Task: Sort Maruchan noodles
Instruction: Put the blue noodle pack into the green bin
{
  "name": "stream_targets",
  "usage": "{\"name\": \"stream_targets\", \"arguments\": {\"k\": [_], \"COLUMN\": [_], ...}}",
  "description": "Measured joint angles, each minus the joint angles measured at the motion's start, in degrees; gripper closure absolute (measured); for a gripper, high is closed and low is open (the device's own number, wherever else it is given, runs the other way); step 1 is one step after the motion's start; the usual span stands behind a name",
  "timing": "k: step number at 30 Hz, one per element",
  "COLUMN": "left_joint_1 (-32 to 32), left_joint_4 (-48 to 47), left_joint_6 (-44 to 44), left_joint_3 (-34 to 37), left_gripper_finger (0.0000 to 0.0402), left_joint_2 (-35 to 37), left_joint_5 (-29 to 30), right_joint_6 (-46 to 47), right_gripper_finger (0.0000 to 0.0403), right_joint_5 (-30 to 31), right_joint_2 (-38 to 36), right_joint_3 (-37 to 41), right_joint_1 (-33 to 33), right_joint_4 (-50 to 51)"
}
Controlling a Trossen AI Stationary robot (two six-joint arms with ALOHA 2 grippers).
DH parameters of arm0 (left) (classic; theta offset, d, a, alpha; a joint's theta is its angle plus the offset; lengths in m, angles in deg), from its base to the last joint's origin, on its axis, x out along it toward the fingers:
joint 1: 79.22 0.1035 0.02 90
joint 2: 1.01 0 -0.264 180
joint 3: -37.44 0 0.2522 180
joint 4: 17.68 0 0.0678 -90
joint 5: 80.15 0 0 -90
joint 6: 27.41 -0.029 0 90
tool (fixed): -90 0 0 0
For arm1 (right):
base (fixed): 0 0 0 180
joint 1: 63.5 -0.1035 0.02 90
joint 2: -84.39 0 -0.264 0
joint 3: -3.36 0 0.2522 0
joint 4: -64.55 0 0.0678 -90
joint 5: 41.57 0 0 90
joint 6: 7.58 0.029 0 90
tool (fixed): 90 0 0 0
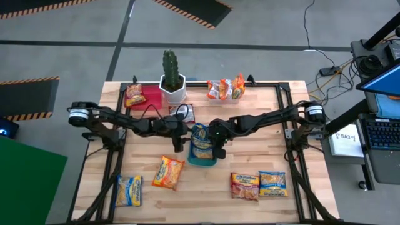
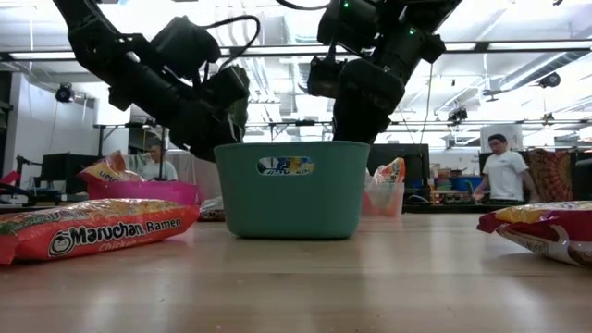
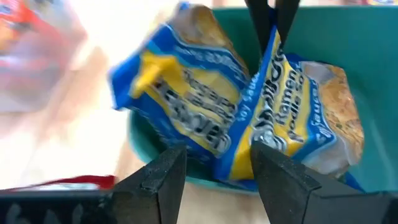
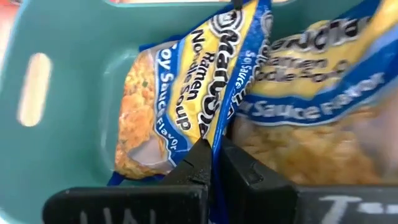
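Note:
A teal tray [image 1: 201,160] stands mid-table with two yellow-blue Maruchan packets [image 1: 200,142] in it. My right gripper [image 4: 214,163] reaches down into the tray and is shut on one of those packets [image 4: 186,106]. The second yellow-blue packet [image 4: 311,93] lies beside it, partly over the tray's rim [image 3: 177,93]. My left gripper [image 3: 211,174] is open over the tray's left part, with a yellow-blue packet between its fingers. Other packets lie flat on the table: orange [image 1: 169,172], yellow-blue [image 1: 128,190], red [image 1: 245,186], yellow-blue [image 1: 273,183] and white-red [image 1: 187,113]. My right gripper pinches the sealed edge [image 4: 219,134] of a yellow-blue packet between its two fingers, coming from above and pointing down. The packet stands on edge inside the teal tray, tilted against the second packet, its lower part on the tray's floor.
A pink tray [image 1: 150,97] at the far left holds an orange packet [image 1: 133,95]. A clear tray [image 1: 219,94] at the far side holds several packets. A cactus in a white pot [image 1: 171,78] stands between them. People show in the room beyond [image 2: 504,171].

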Motion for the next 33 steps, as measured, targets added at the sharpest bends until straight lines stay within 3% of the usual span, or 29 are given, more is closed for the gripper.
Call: {"name": "stream_targets", "arguments": {"k": [3,13,18,27,33], "left_joint_1": [-0.04,-0.02,0.0,-0.04,-0.04], "left_joint_4": [-0.07,-0.45,-0.7,-0.15,2.65], "left_joint_6": [-0.44,-2.33,-2.3,3.1,1.86], "left_joint_3": [0.0,-0.01,1.26,2.43,1.59], "left_gripper_finger": [0.0245,0.0249,0.0249,0.0215,0.0162], "left_joint_2": [1.56,13.27,16.89,10.98,4.4], "left_joint_5": [2.81,3.1,-2.58,-4.82,-4.85], "right_joint_6": [-1.35,-5.36,-6.88,-0.74,3.07], "right_gripper_finger": [0.0394,0.0394,0.0394,0.0383,0.0304], "right_joint_5": [1.67,9.75,11.45,8.19,8.15], "right_joint_2": [-0.84,-5.25,-6.28,-6.35,-6.35], "right_joint_3": [0.0,0.0,0.0,0.0,0.0], "right_joint_1": [0.0,-0.65,-1.27,-1.27,-1.27], "right_joint_4": [0.18,0.26,0.46,1.1,3.47]}}
